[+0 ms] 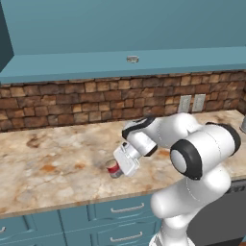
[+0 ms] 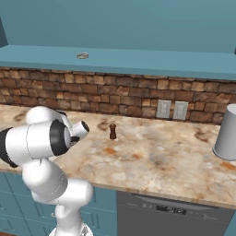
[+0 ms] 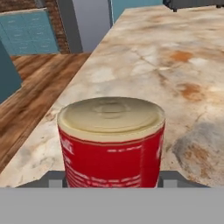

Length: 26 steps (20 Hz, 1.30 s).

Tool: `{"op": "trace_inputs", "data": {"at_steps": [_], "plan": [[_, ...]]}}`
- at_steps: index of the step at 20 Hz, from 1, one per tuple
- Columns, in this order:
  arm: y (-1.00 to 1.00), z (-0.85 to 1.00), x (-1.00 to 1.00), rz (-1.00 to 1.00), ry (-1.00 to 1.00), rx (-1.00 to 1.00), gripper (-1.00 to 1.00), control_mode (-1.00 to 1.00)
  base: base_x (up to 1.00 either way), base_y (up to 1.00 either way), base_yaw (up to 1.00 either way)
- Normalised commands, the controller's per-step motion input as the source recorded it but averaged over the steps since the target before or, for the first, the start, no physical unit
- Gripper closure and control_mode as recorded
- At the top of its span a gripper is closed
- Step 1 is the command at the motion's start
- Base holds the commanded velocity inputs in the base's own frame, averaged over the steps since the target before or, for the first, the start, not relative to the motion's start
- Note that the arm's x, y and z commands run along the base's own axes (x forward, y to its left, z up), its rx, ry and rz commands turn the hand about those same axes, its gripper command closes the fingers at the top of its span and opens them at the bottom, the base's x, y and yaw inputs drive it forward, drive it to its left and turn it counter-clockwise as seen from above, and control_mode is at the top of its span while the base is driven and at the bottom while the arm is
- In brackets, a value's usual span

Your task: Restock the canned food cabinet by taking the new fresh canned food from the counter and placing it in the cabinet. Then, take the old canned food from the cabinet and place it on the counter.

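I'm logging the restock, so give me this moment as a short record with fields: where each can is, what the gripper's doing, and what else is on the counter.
silver tin: on the cabinet shelf floor
red can: tilted at the counter, between the gripper's fingers
gripper: low at the can; grip or release unclear
pepper mill: standing on the counter near the brick wall
grey canister: counter's right end

My old can (image 3: 111, 142) is red with white writing and a pale, cream lid. It leans to the left at the table (image 1: 57, 158), near the front edge. From the left base view I can see most of it poking out by my hand. My new tin (image 1: 132, 59) is small, flat, round and silver-grey. It sits on the long teal floor of the cabinet (image 1: 72, 67), up above the brick wall. It is too small for me to tell much more.
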Motion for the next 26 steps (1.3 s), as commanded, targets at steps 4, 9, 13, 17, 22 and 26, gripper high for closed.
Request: {"op": "trace_inputs", "data": {"at_steps": [4, 9, 13, 17, 22, 26], "plan": [[0.0, 0.35, -0.03, 0.0, -0.13, 0.02, -1.0, -1.0, 0.0, 0.0, 0.0], [0.0, 0.85, -0.17, 0.0, -0.24, 0.04, -1.0, -1.0, 0.0, 0.0, 0.0], [0.0, 1.0, -0.77, 0.0, -0.32, 0.03, -1.0, -1.0, 0.0, 0.0, 0.0], [-0.3, 1.0, -1.0, 0.0, -0.38, 0.0, -1.0, -1.0, 0.0, 0.0, 0.0], [-0.7, 0.98, -1.0, 0.0, -0.33, 0.0, -1.0, -1.0, 0.0, 0.0, 0.0], [-0.97, 0.87, -1.0, 0.0, -0.3, 0.03, -1.0, -1.0, 0.0, 0.0, 0.0]]}}
